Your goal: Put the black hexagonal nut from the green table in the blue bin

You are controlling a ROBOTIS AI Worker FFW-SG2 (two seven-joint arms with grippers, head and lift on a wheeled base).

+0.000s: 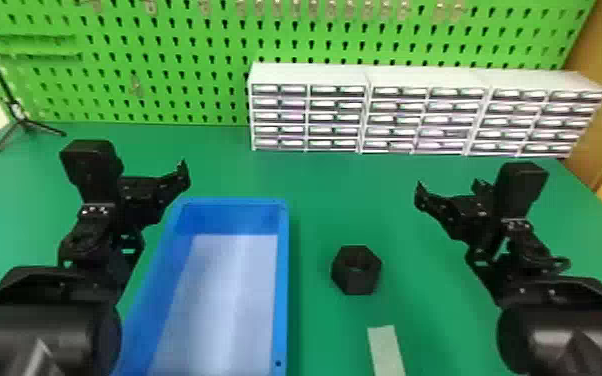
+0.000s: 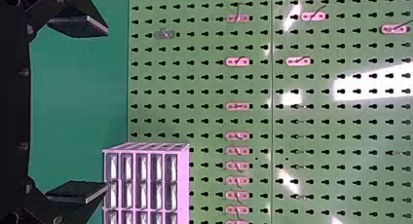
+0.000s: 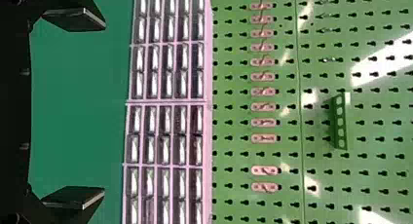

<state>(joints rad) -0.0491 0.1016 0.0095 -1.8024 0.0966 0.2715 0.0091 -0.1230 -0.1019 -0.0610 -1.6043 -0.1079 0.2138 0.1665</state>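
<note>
1. Your black hexagonal nut (image 1: 356, 270) sits on the green surface (image 1: 330, 340), just right of the blue bin (image 1: 281, 300).
2. Your right end effector (image 3: 104, 108), spread and empty, looks nearer; from it, the nut lies leftward and back toward the robot.
3. Your left end effector (image 2: 106, 109) is also spread, empty.
4. No long axis guides your grip.

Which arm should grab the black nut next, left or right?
Right, probably: the open right gripper is nearer the black hexagonal nut; the blue bin lies between nut and left gripper.
</note>
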